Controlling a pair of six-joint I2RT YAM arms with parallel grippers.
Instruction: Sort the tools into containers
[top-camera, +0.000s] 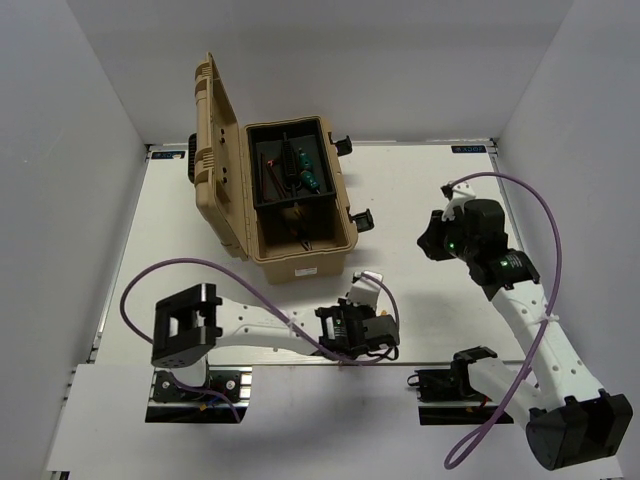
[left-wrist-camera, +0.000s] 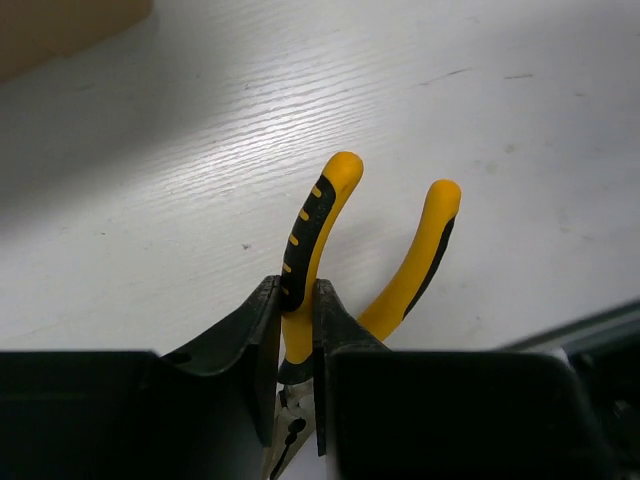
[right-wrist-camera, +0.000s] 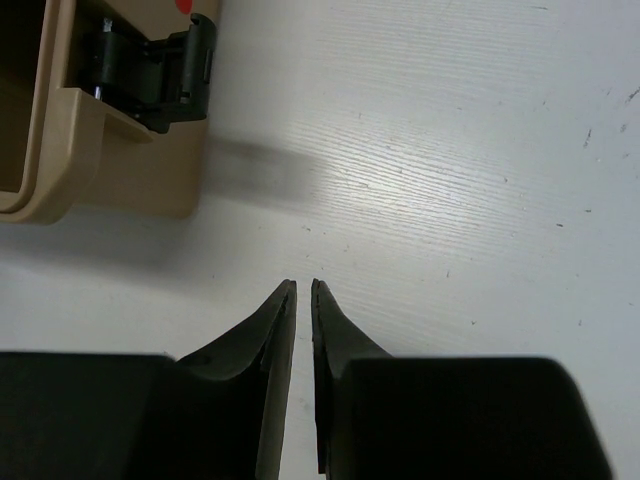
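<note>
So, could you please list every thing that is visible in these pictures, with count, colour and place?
table: one, white, under everything
toolbox: one, tan, lid open, back left of centre
screwdriver: one, green handle, in the toolbox tray
dark tools: count unclear, in the same tray
pliers: one, yellow and black, front centre
cables: two, purple, one left, one right
left tool: one, black, closed on one pliers handle
right tool: one, black, nearly shut, empty, right of the toolbox
</note>
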